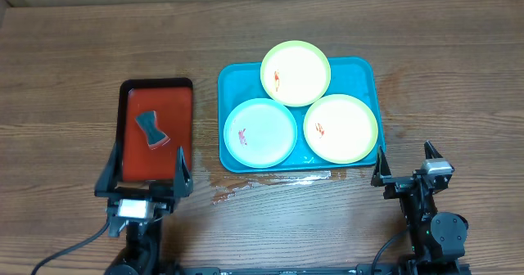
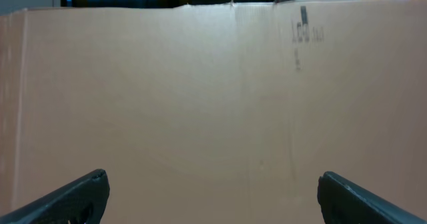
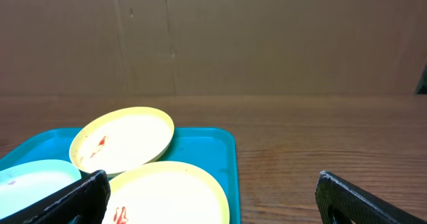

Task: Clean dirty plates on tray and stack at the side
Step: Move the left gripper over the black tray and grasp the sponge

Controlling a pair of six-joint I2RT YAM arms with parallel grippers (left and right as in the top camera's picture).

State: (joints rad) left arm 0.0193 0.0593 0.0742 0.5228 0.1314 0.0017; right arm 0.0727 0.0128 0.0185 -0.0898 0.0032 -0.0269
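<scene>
The turquoise tray (image 1: 363,72) lies at the table's centre-right. It holds three plates with red smears: a yellow-green one at the back (image 1: 295,72), a light blue one at front left (image 1: 260,132), a yellow-green one at front right (image 1: 341,128). My left gripper (image 1: 144,175) is open and empty over the near end of a red tray. In its wrist view the left gripper (image 2: 213,191) faces only a cardboard wall. My right gripper (image 1: 405,167) is open and empty, near the turquoise tray's front right corner. The right wrist view shows the right gripper (image 3: 210,192), the tray (image 3: 207,144) and the plates (image 3: 123,139) (image 3: 167,194) (image 3: 33,184).
A red tray with a black rim (image 1: 182,111) lies left of the turquoise one and holds a grey-blue sponge (image 1: 151,130). A shiny wet patch (image 1: 262,181) lies on the wood before the turquoise tray. A cardboard wall (image 3: 267,37) stands behind the table.
</scene>
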